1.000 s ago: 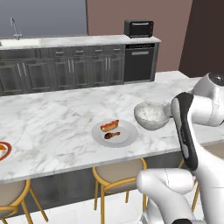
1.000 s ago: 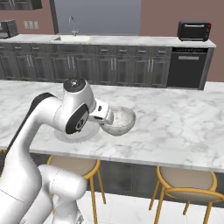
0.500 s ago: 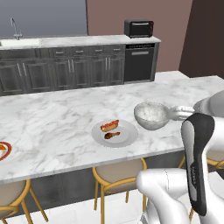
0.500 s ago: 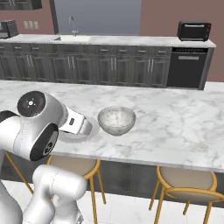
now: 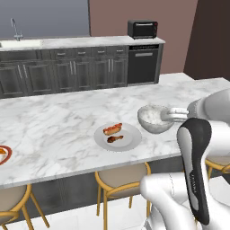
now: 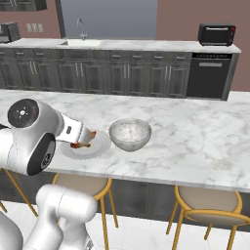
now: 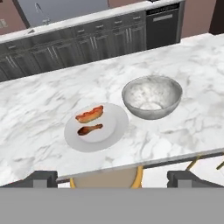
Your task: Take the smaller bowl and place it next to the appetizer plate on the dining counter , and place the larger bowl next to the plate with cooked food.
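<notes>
Since a second ago the arm has swung back and down from the larger bowl (image 7: 152, 97), and the gripper (image 7: 112, 178), jaws wide and empty, now hangs off the near edge of the dining counter (image 7: 39, 109) above the stools. The bowl sits upright just beside the plate with cooked food (image 7: 96, 127), so this placement looks done. At the far left sits the appetizer plate (image 5: 2, 155); the smaller bowl is the likely next target, and the marble top leaves wide free room around both dishes.
</notes>
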Controlling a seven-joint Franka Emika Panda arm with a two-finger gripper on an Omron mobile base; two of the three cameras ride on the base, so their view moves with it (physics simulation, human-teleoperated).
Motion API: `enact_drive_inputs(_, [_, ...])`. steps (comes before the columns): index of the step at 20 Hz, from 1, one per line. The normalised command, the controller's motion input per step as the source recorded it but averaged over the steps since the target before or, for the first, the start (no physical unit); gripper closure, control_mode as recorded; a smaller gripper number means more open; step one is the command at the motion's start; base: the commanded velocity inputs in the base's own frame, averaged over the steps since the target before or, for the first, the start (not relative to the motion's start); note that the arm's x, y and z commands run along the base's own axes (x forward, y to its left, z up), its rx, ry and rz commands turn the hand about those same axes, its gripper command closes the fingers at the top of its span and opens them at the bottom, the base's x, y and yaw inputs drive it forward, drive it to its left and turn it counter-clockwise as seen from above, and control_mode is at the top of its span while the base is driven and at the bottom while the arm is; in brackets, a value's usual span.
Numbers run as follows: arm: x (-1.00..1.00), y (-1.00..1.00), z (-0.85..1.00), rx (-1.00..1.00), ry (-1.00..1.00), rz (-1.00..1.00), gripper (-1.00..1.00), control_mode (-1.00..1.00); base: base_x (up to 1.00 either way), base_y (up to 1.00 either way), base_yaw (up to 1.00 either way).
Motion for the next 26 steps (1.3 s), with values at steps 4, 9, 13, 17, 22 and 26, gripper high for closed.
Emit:
enact_drive_inputs(4, [0.11, 0.00, 0.00, 0.00, 0.03, 0.00, -1.00, 1.00, 0.00, 0.00, 0.00])
enact_drive_inputs(9, [0.00, 0.00, 0.00, 0.00, 0.00, 0.00, -1.00, 1.00, -0.97, 0.30, 0.17])
enact_drive_inputs(13, [0.00, 0.00, 0.00, 0.00, 0.00, 0.00, -1.00, 1.00, -1.00, 0.83, 0.26])
enact_drive_inputs(17, [0.00, 0.00, 0.00, 0.00, 0.00, 0.00, -1.00, 1.00, -0.36, 1.00, 0.18])
enact_drive_inputs(22, [0.00, 0.00, 0.00, 0.00, 0.00, 0.00, -1.00, 1.00, 0.08, 1.00, 0.10])
enact_drive_inputs(26, [0.00, 0.00, 0.00, 0.00, 0.00, 0.00, -1.00, 1.00, 0.24, 1.00, 0.05])
